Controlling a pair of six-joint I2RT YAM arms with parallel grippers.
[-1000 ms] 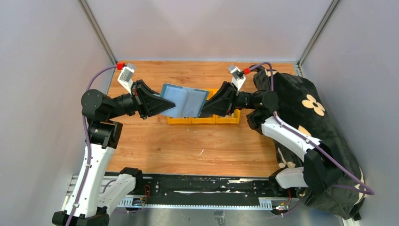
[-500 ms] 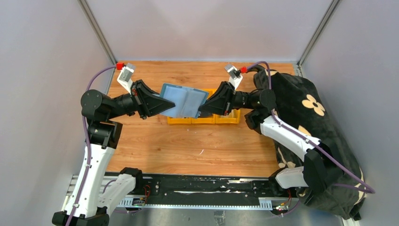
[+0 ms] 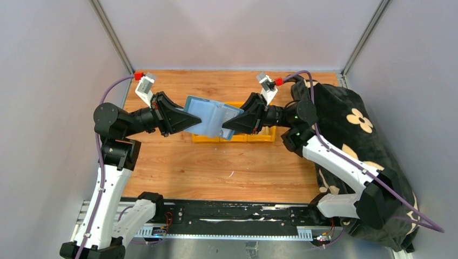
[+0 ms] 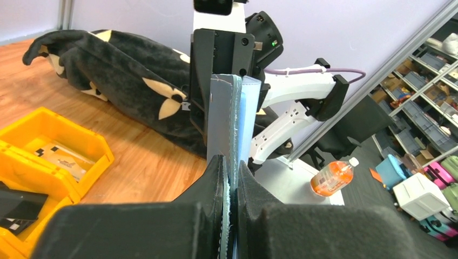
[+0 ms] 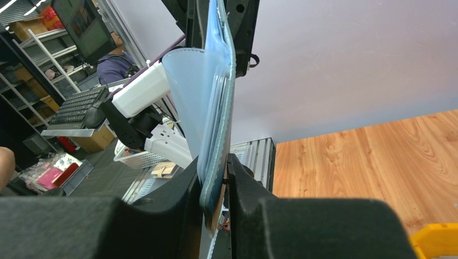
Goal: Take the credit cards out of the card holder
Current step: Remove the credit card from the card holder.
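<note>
Item: card holder (image 3: 209,118), aloft. Left gripper (image 3: 188,121) clamped its 9 o'clock edge, right gripper (image 3: 225,130) closing on its 3 o'clock edge. Your best pull was probably straight outward.

Raised arms point inward, left claw (image 3: 190,123) pinched tight, right claw (image 3: 224,130) still closing.

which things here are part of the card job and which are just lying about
Job: card holder, clamped by left hand, right hand closing on it.
Lying about: yellow bins, black flowered cloth, orange bottle beyond the table.
</note>
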